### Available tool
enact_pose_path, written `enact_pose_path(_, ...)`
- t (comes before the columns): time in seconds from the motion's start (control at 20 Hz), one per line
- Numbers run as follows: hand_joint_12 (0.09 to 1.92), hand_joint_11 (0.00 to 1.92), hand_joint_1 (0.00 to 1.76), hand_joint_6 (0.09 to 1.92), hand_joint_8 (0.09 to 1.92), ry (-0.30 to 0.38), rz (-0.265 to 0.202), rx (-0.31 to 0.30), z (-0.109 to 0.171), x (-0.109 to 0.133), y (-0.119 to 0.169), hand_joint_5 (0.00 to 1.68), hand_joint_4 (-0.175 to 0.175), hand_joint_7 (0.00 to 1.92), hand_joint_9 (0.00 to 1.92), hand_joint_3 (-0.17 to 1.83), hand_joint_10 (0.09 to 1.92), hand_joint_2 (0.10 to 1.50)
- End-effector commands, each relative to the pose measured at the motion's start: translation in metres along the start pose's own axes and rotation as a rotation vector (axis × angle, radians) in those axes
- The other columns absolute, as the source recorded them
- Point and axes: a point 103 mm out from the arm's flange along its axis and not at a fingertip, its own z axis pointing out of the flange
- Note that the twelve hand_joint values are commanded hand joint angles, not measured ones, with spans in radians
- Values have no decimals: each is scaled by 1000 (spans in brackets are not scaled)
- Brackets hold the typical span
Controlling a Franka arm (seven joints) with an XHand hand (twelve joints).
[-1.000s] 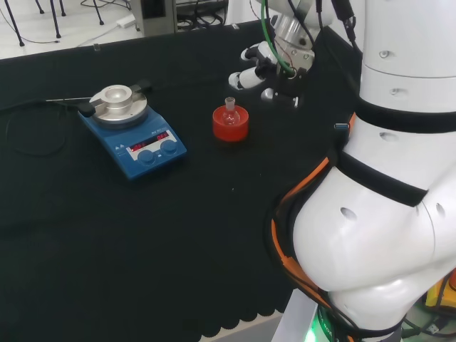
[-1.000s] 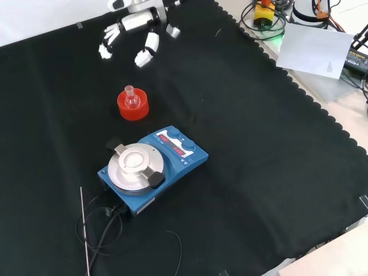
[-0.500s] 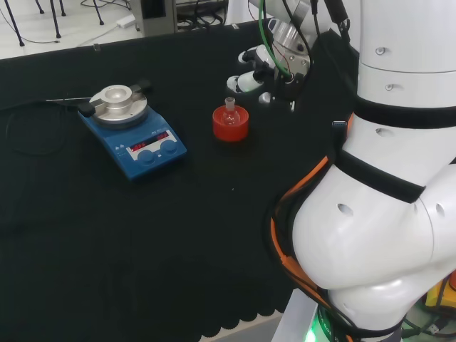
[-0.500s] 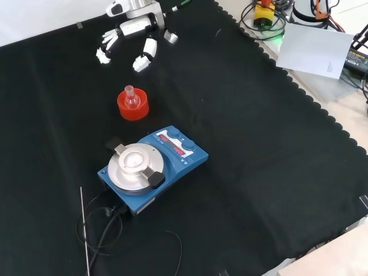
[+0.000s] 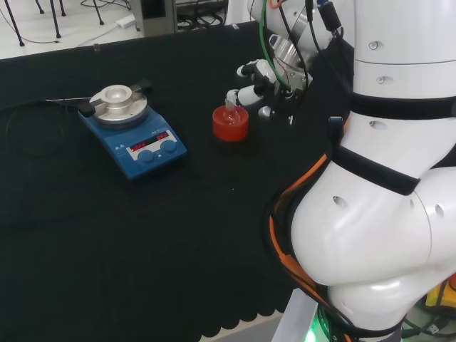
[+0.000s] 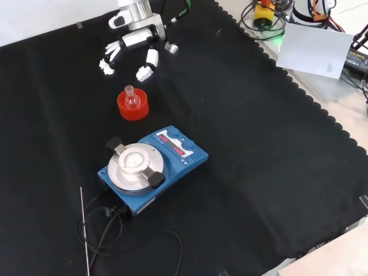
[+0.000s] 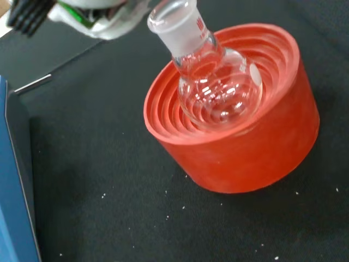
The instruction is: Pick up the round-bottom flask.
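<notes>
1. The flask (image 7: pixel 215 82), small, clear and round-bottomed, is seated upright in a red ribbed stand (image 7: pixel 240 136) on the desk (image 6: pixel 259 144); its short neck rises above the stand's rim, while the bulb is sunk in the ribbed hollow. It appears empty.
2. In the front view, the flask (image 6: pixel 131 98) and stand (image 6: pixel 133 106) are shown near the top left of the cloth, just beyond a blue stirrer (image 6: pixel 152 167) with a round metal plate.
3. The hand (image 6: pixel 135 49) is shown spread wide, holding nothing, its fingers (image 6: pixel 107 60) relaxed and pointed down toward the stand. It is set just beyond the flask and apart from it in the front view; in the head view the hand (image 5: pixel 260 85) lies just right of the stand (image 5: pixel 230 122), its fingertips close to the neck.
4. The step in hand is judged to be the approach; no contact with the glass is seen.
5. For a good grasp, the neck is the only free part and should be taken between thumb and fingers, since the bulb is guarded by the stand's wall.
6. The fingers should be closed evenly from both sides, so that the flask is not tipped in its seat.
7. The lift is best made straight up along the neck, so that the bulb clears the ribs and the stand is not dragged along.
</notes>
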Motion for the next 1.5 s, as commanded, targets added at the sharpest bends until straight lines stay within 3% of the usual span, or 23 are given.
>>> enact_pose_path(0.05, 1351, 0, 899, 87, 570, 24, -14, 0, 15, -9, 6, 593, 6, 156, 339, 784, 644, 524)
enact_pose_path(0.4, 1344, 0, 907, 87, 566, 66, -8, 5, 30, -12, 13, 603, 7, 153, 340, 791, 641, 514)
enact_pose_path(1.5, 1354, 0, 940, 109, 555, 47, -14, -9, 41, -13, 24, 702, 12, 172, 357, 791, 626, 517)
